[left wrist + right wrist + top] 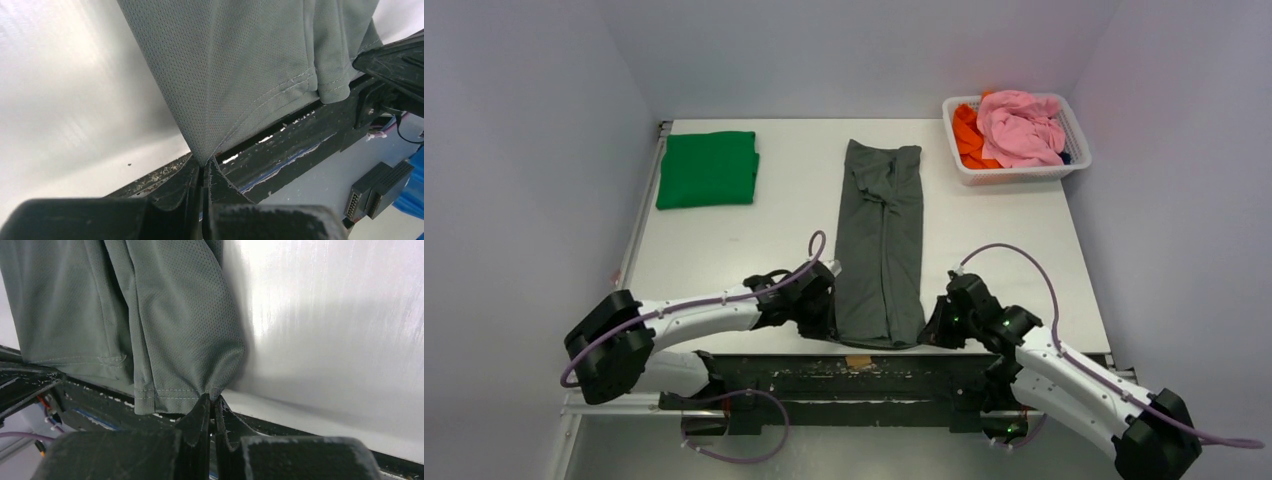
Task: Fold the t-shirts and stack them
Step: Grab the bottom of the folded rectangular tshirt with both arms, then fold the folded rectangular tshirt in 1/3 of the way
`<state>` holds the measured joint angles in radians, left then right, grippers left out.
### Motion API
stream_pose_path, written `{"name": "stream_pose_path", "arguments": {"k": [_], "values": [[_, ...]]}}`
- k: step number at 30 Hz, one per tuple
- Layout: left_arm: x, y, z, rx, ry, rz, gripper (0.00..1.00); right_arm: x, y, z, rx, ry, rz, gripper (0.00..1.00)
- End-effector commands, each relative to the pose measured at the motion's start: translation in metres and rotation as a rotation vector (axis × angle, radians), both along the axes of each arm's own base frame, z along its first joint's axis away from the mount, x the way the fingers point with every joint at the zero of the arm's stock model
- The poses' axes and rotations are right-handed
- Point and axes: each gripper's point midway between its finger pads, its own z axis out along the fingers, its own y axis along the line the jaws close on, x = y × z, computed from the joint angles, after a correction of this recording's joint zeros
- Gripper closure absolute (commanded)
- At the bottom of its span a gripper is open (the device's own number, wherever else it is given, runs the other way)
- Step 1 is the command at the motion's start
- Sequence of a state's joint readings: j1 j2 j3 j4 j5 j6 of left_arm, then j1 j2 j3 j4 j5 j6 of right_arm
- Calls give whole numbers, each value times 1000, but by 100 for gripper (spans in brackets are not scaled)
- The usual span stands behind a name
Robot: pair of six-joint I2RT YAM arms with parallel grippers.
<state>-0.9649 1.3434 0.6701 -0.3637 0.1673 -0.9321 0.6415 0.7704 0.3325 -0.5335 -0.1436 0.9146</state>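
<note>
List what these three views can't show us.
- Top external: the left fingers and right fingers are hidden under their own wrists at the near hem of the dark grey mesh-knit t-shirt.
- Both wrist views: the shirt's far end is cut off by the top edge.
- Top external: in the white plastic mesh basket, whatever lies under the pink cloth is covered.
- Top external: the layer count of the folded bright green t-shirt is not visible from above.
</note>
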Motion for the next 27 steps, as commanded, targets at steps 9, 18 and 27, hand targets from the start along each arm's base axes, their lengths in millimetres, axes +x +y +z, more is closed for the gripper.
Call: {"name": "stream_pose_path", "arguments": {"k": [9, 18, 27], "values": [[63, -22, 57, -52, -141, 46, 100, 69, 25, 75, 37, -236, -67, 100], [170, -24, 77, -35, -166, 129, 100, 185, 14, 108, -35, -362, -178, 100], [265, -13, 63, 1, -128, 232, 98, 279, 9, 92, -123, -338, -207, 100]]}}
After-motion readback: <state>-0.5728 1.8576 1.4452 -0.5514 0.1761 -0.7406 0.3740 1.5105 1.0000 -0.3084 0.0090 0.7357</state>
